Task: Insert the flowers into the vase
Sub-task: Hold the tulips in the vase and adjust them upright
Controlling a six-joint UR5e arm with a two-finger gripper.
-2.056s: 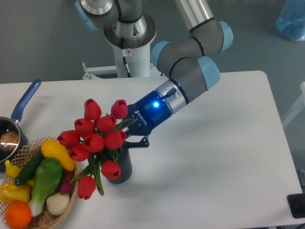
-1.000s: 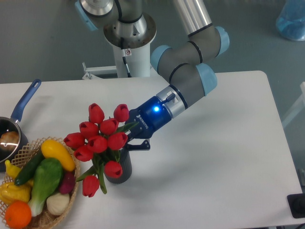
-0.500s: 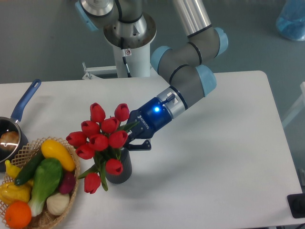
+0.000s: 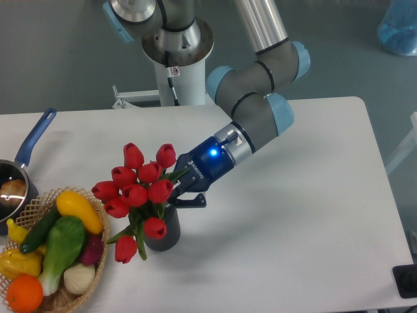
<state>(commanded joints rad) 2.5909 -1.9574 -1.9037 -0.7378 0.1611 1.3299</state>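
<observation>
The gripper (image 4: 177, 193) reaches in from the right, its fingers closed around the stems of the flowers (image 4: 140, 190) just above the vase (image 4: 165, 232); the stems go down into the vase's mouth; the bunch leans up and left, buds away from the gripper; the vase stands upright on the desk (image 4: 293, 215), beside a basket (image 4: 78, 290) of vegetables.

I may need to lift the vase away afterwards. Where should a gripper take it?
Probably across the vase's ribbed lower wall, coming in level from its right, table-side. The flowers cover the mouth and droop down its left, and the gripper sits just above the rim.
</observation>
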